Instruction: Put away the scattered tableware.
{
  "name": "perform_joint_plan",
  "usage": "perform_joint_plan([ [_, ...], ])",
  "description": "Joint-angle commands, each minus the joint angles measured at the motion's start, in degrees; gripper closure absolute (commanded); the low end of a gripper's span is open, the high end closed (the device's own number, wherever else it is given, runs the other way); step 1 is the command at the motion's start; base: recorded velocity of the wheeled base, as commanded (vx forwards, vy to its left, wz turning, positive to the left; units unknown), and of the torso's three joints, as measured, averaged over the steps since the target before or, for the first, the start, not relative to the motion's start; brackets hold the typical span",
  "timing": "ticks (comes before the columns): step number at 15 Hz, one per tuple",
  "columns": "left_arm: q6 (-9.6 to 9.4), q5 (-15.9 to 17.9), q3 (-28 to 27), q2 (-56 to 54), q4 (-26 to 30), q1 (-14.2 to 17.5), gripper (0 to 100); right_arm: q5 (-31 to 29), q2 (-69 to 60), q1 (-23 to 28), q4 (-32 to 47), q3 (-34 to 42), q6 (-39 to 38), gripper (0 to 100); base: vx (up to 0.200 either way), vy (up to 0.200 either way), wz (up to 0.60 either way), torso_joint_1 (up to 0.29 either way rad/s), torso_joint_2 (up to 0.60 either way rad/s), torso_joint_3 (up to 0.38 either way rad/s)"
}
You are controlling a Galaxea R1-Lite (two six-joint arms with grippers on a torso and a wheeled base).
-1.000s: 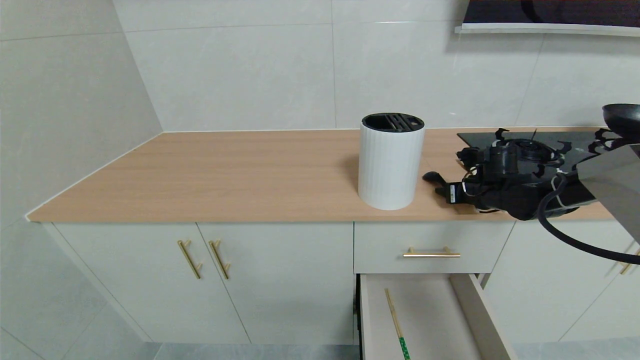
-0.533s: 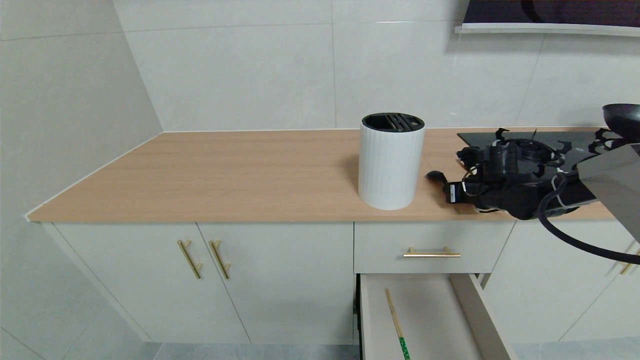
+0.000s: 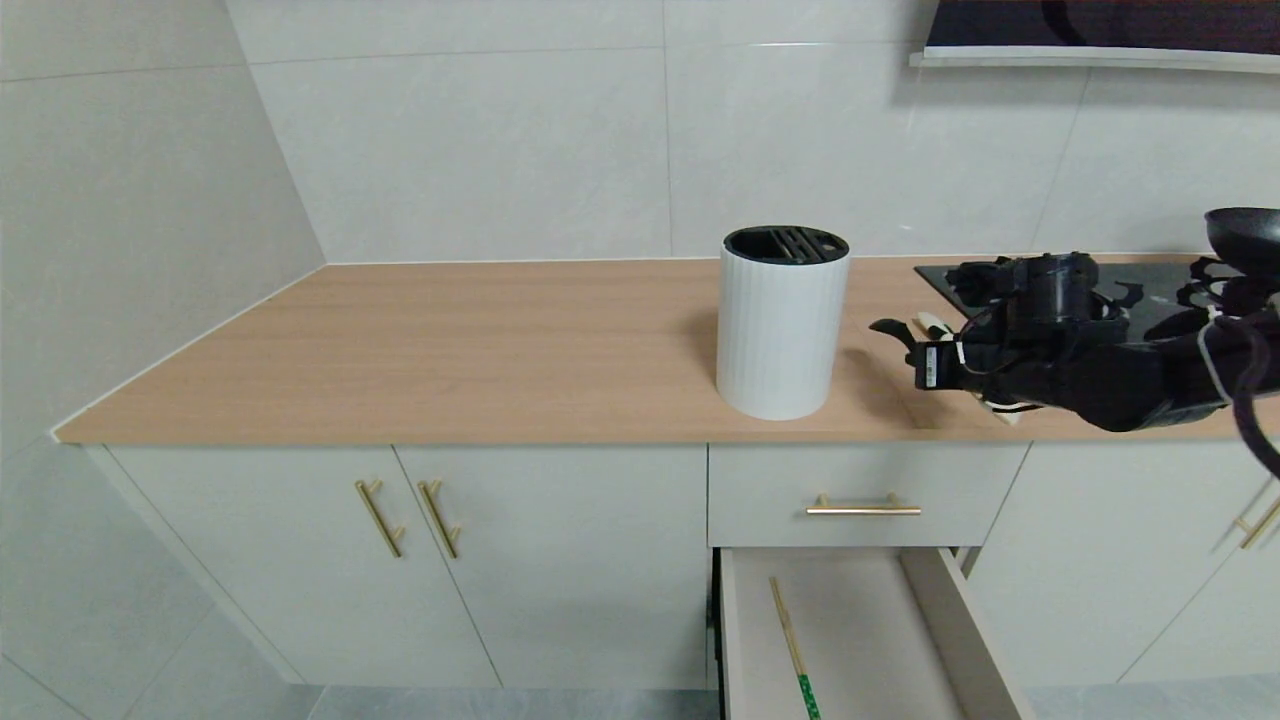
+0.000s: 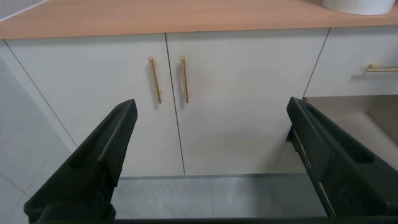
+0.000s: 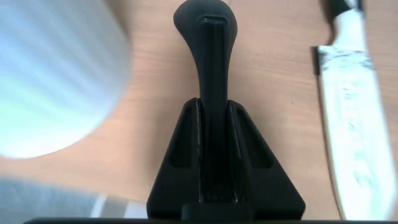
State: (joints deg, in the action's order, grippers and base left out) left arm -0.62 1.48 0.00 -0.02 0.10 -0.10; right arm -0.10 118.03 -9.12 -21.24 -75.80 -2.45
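- Head view: a white ribbed knife block (image 3: 782, 330) with a black slotted top is seen upright on the wooden surface (image 3: 480, 350).
- The right tool (image 3: 886, 329) is held just to the right of the block, over the surface. Its tip is aimed at the block without touching it.
- A knife (image 3: 937, 325) lies flat on the surface just behind the right tool and passes under the arm. Its long axis runs slantwise, one end toward the back and the block, the other toward the front edge.
- A black stove (image 3: 1150, 285) sits at the right end, with a dark pan (image 3: 1245, 232) above it.
- Below the surface, a drawer (image 3: 960, 620) is pulled open. A pair of chopsticks (image 3: 790, 640) lies inside along its left side, the long axis running front to back and the green end nearest the front.
- Left wrist view: the left tool (image 4: 211, 180) is seen spread wide with nothing between its fingers (image 4: 93, 168). It faces the cabinet doors (image 4: 236, 112) and their gold handles.
- Right wrist view: the right tool (image 5: 205, 25) is seen closed on a black utensil and holds it.
- The knife (image 5: 348, 124) lies beside it, apart and roughly parallel. The pale blade is nearer the camera, and the dark handle points the same way as the tool's tip.
- The block (image 5: 56, 74) appears on the tool's other side.
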Motion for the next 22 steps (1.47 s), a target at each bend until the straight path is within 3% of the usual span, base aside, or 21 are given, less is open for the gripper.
perform_joint_plan([
  [1,0.01,0.02,0.0,0.02,-0.01,0.01,0,-0.96,-8.52,-0.81,-0.03,5.49,-0.36,100,0.0,0.0,0.0,0.0,0.0,0.0],
  [9,0.01,0.02,0.0,0.02,-0.01,0.01,0,-0.69,-27.24,-5.65,2.16,29.31,-0.71,100,0.0,0.0,0.0,0.0,0.0,0.0],
  [14,0.01,0.02,0.0,0.02,-0.01,0.01,0,-0.52,-29.7,-6.44,-3.99,41.17,-1.77,100,0.0,0.0,0.0,0.0,0.0,0.0],
  [19,0.01,0.02,0.0,0.02,-0.01,0.01,0,-0.69,-26.1,-6.53,-12.07,43.63,-1.15,100,0.0,0.0,0.0,0.0,0.0,0.0],
  [22,0.01,0.02,0.0,0.02,-0.01,0.01,0,-0.61,-26.1,-6.44,-12.25,43.9,-1.15,100,0.0,0.0,0.0,0.0,0.0,0.0],
])
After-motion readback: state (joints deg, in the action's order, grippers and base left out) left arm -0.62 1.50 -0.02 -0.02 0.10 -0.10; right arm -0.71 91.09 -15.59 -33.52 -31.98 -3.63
